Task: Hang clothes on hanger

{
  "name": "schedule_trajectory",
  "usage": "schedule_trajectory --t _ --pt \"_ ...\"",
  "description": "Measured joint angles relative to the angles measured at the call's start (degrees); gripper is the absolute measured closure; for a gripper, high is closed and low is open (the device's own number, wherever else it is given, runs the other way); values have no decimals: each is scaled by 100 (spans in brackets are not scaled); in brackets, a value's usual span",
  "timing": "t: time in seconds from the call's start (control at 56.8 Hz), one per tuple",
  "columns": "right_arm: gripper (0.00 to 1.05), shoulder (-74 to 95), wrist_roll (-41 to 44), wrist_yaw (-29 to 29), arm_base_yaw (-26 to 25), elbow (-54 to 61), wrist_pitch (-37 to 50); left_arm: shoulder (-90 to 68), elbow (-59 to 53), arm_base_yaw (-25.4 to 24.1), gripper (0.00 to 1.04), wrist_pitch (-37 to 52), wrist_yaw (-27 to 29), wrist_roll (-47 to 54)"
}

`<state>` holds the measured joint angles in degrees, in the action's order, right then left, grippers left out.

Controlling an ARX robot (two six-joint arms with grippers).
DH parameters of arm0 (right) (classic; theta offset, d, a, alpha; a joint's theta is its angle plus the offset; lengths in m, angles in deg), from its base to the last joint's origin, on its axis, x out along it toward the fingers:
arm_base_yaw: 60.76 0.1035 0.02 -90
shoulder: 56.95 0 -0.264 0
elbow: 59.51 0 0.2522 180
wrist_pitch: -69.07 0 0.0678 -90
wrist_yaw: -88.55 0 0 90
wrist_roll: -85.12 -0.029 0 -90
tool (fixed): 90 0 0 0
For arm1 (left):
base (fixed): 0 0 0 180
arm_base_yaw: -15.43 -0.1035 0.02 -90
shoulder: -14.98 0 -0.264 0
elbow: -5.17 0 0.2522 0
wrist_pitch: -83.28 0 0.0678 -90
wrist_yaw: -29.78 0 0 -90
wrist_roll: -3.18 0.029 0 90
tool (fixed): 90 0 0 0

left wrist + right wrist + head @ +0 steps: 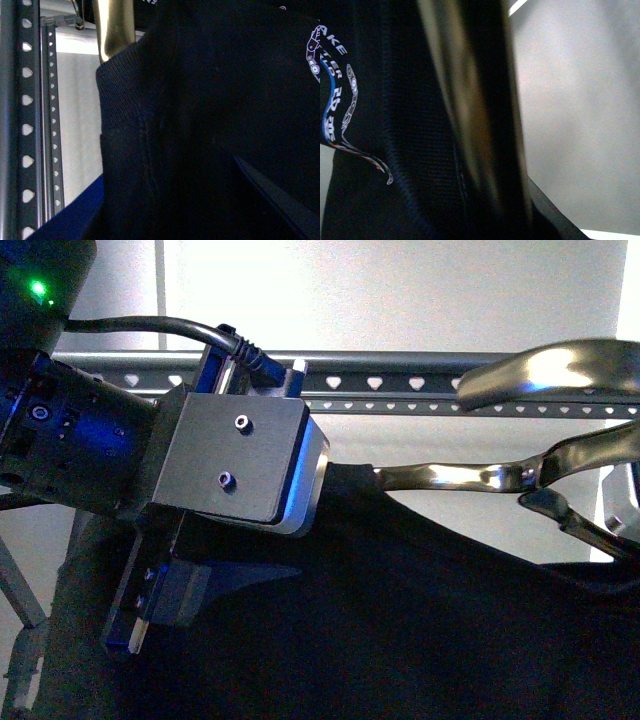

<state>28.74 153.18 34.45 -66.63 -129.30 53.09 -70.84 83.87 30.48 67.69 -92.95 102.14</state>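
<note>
The black T-shirt (420, 620) hangs on a shiny metal coat hanger (450, 478) in front of the dark grey rack rail (400, 390) with heart-shaped holes. My left gripper (170, 625) is open at the shirt's left shoulder. In the left wrist view its fingers (75, 220) stand either side of the shirt's fabric (200, 125), below the ribbed collar (125, 90) and the hanger's end (115, 30). My right gripper (505, 220) is shut on the hanger's bar (465, 100), next to the shirt's white and blue print (335, 100). It is not clearly seen in the front view.
The rack's rail also runs along the side of the left wrist view (27, 125). A pale wall (400, 290) lies behind the rack. A rack leg (20, 600) shows at the far left.
</note>
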Motion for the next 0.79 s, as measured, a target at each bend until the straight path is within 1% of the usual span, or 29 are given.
schedule_trajectory --t 0.018,0.053,0.123,0.176,0.211,0.282,0.44,0.458,0.476,0.493,0.528,0.546,0.564,0.581,0.616,0.634,0.652,0.687,0.705,0.722,0.775,0.793 --pt "96 -4 0 24 -52 20 -72 0 0 2 35 0 -2 0" --pt "96 -15 4 44 -138 59 -188 0 0 7 28 0 -7 2" --pt "96 -22 39 33 -343 151 -492 0 0 7 17 0 -9 4" --pt "97 -20 136 -33 -584 262 -846 0 0 7 6 0 -9 7" --pt "97 -20 273 -83 -702 321 -1012 0 0 4 5 0 -7 9" --pt "97 11 623 -192 -957 407 -1362 0 0 2 7 0 -7 9" --pt "97 59 951 -229 -1294 420 -1611 0 0 7 7 2 -13 2" --pt "97 59 962 -225 -1344 420 -1637 0 -48 17 7 155 61 -155" --pt "97 59 962 -221 -1368 417 -1652 0 -103 24 7 321 195 -404" --pt "97 59 957 -205 -1414 413 -1679 7 -240 22 7 782 461 -839" --pt "97 59 953 -190 -1456 402 -1703 7 -372 20 7 1244 660 -1226" --pt "97 59 918 -177 -1497 393 -1727 -2 -463 2 7 1679 1005 -1805" --pt "97 57 896 -164 -1515 385 -1744 -13 -481 -7 7 1784 1075 -2109" --pt "97 55 857 -146 -1547 361 -1790 -42 -527 -37 7 2267 1401 -2918" --pt "97 46 778 -103 -1578 330 -1845 -74 -527 -79 7 2614 1679 -3606" --pt "97 17 678 -48 -1611 284 -1932 -101 -487 -177 7 3038 2135 -4642" --pt "97 -13 575 -7 -1631 247 -2002 -111 -433 -254 7 3215 2452 -5327" --pt "97 -72 404 72 -1652 177 -2129 -116 -245 -437 7 3289 3126 -6640" --pt "97 -122 282 133 -1659 127 -2234 -116 -142 -544 7 3257 3482 -7123" --pt "97 -166 179 177 -1661 92 -2315 -116 -44 -658 7 3180 3821 -7855" --pt "97 -308 -129 280 -1659 2 -2535 -116 225 -1010 7 2778 4719 -9416" --pt "97 -354 -210 278 -1650 -22 -2579 -111 289 -1128 7 2634 4975 -9757"
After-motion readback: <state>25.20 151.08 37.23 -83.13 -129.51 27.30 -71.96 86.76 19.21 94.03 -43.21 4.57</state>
